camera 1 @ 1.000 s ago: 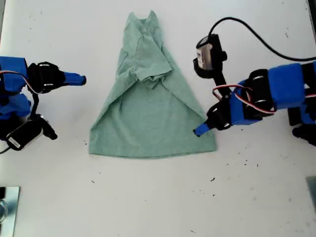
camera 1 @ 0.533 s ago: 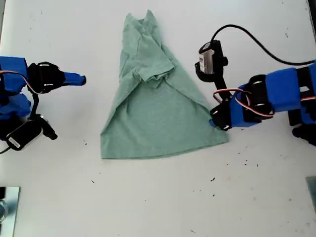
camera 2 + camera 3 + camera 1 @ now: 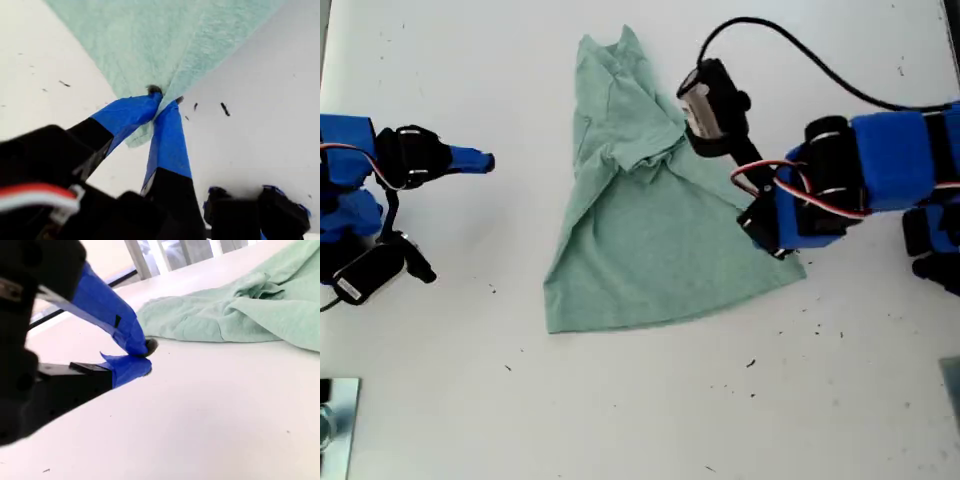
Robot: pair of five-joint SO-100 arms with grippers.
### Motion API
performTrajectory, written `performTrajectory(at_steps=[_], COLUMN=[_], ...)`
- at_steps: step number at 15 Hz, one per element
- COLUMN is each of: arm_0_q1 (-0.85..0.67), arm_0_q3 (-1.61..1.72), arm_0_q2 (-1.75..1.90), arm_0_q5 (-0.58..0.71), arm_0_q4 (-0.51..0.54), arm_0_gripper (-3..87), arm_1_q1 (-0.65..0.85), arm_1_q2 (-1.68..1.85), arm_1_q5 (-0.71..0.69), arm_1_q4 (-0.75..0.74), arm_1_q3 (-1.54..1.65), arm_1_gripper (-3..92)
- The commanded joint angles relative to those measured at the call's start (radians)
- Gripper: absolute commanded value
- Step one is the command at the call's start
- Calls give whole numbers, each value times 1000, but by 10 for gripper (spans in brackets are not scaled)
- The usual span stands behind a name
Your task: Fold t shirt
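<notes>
Exterior view, t shirt [image 3: 650,250] dragged rightward, my first gripper [image 3: 162,100] fingers pinching its corner.

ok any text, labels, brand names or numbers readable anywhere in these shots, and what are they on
None can be read in any view.
The t shirt is plain, with no print or visible tag.
My first gripper and my second gripper show only plain blue tape, no lettering.
The camera module on the arm at the exterior view's right has a pale patch, too blurred to tell whether it is a label.

T shirt [image 3: 650,230] corner under arm
</notes>
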Motion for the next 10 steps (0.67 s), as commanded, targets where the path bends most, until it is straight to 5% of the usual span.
performTrajectory(at_steps=[1, 3, 7, 8, 10], arm_0_q1=[11, 9, 6, 6, 6], arm_0_q3=[8, 8, 8, 8, 8], arm_0_q2=[6, 6, 6, 6, 6], arm_0_q5=[9, 12, 14, 14, 14], arm_0_q4=[-2, -3, -3, -3, -3], arm_0_gripper=[-1, -1, -1, -1, -1], arm_1_q1=[-29, -38, -43, -54, -84], arm_1_q2=[-127, -299, -419, -442, -407], arm_1_q5=[-31, -28, -5, 3, -29], arm_1_q4=[60, 31, -307, -385, -485], arm_1_q3=[-351, -568, -565, -565, -623], arm_1_gripper=[-15, -15, 1, 179, 292])
